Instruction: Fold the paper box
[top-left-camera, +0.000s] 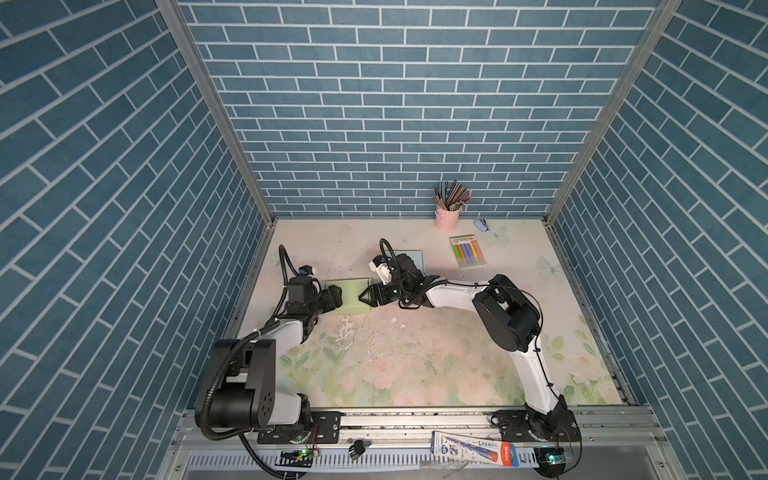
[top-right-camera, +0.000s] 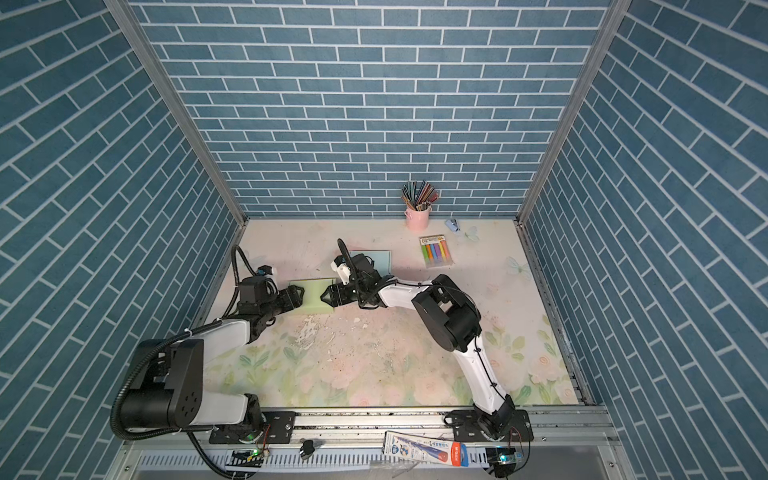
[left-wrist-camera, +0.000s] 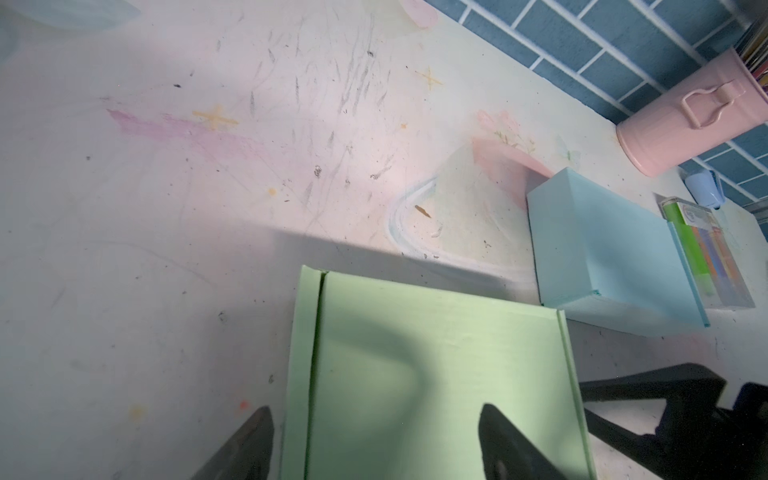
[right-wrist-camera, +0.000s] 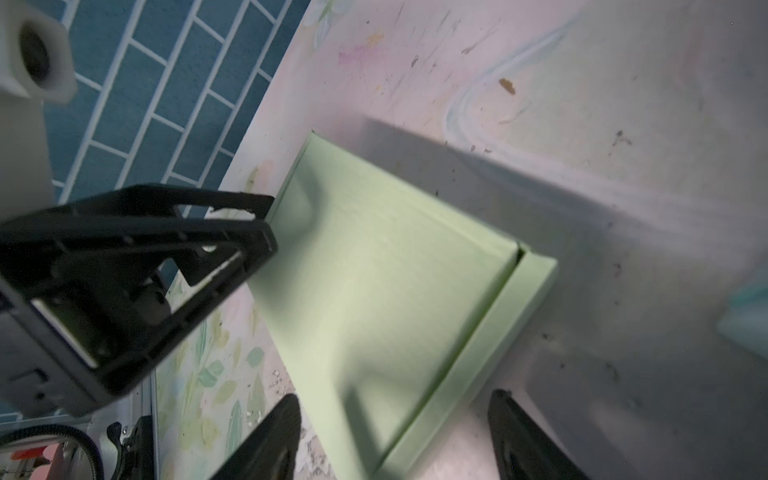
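Both top views: noted green paper box (top-left-camera: 348, 296) lying flat on table (top-left-camera: 415, 365), left of frame centre, caught between two grippers facing each other along its left-right axis. Logged left gripper (top-left-camera: 335, 297) at left edge and right gripper (top-left-camera: 365, 296) at right edge, tips overlapping the card; equally near, neither favoured. Recorded left arm reaching up-frame from lower-left base with forearm low; right arm bent sharply at elbow, wrist swung across toward frame centre. Left wrist view: saw box running straight ahead of the jaws, top panel flat, narrow side strip along one long edge. Found jaws spread wide, one finger (left-wrist-camera: 249, 444) just outside that strip, the other over the panel, gripping nothing. Spotted blue box (left-wrist-camera: 602, 249) beyond the far corner, apart. Right wrist view: saw near corner of box sitting between wide-spread jaws, strip side closest to one finger (right-wrist-camera: 523, 436); no pinch on card visible. Judged strip to be a flap not yet tucked, though uncertain; judged coming move to turn on that edge, reachable from either side.
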